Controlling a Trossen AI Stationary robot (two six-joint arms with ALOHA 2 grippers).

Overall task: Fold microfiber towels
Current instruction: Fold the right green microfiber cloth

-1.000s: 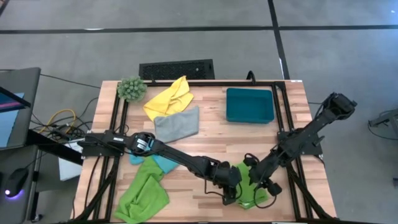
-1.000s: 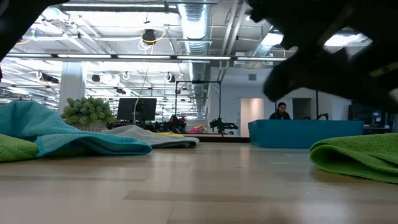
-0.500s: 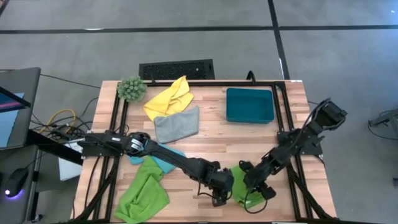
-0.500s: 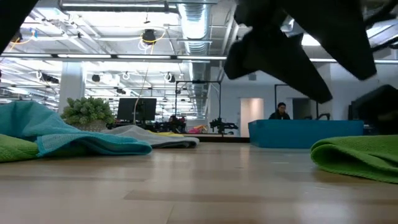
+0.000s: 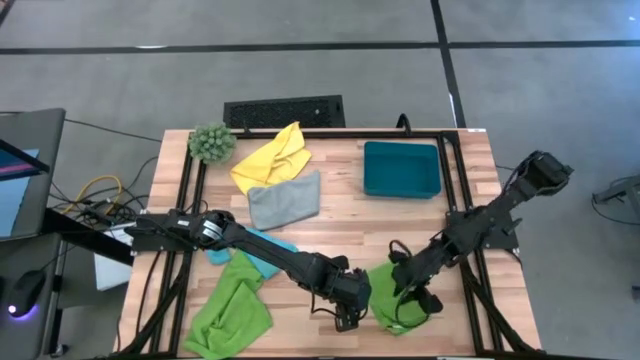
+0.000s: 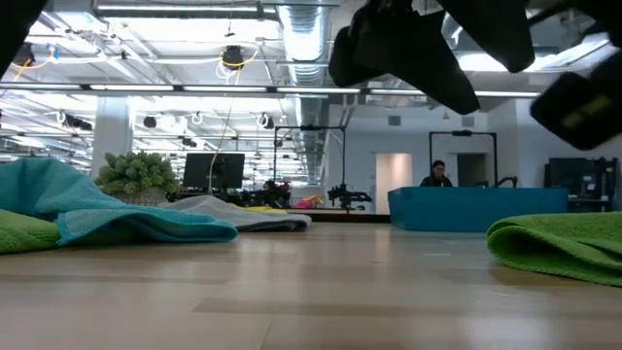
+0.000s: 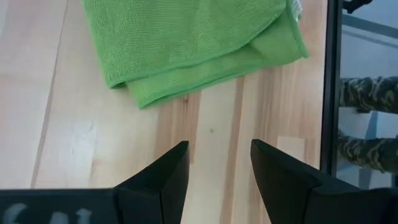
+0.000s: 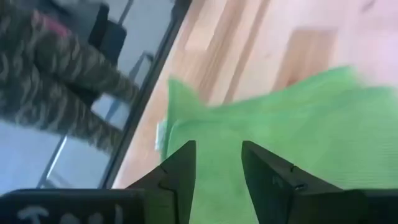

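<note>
While you had both arms down at the near edge of the counter [image 5: 330, 215], only one cloth looked anywhere close to done: the lime green towel [image 5: 395, 298] at the near right lay doubled over, and in the left wrist view you could see one layer stacked on another with a rounded fold edge. Whether you counted that as finished or wanted another fold, I couldn't say.

Everything else was still waiting. The second green towel [image 5: 229, 308] sat crumpled at the near left, the light blue towel [image 5: 262, 258] was bunched just beside it, the grey towel [image 5: 284, 199] lay loosely flat mid-counter, and the yellow towel [image 5: 273, 156] was rumpled at the far side, touching the grey one. The teal bin [image 5: 402, 168] at the far right looked empty.

Your left claw [image 5: 343, 312] hung just left of the folded towel, fingers apart and holding nothing. Your right claw [image 5: 412, 296] was right over that same towel, also parted and not gripping anything.

As for writing, I couldn't read any labels or brand marks anywhere.
</note>
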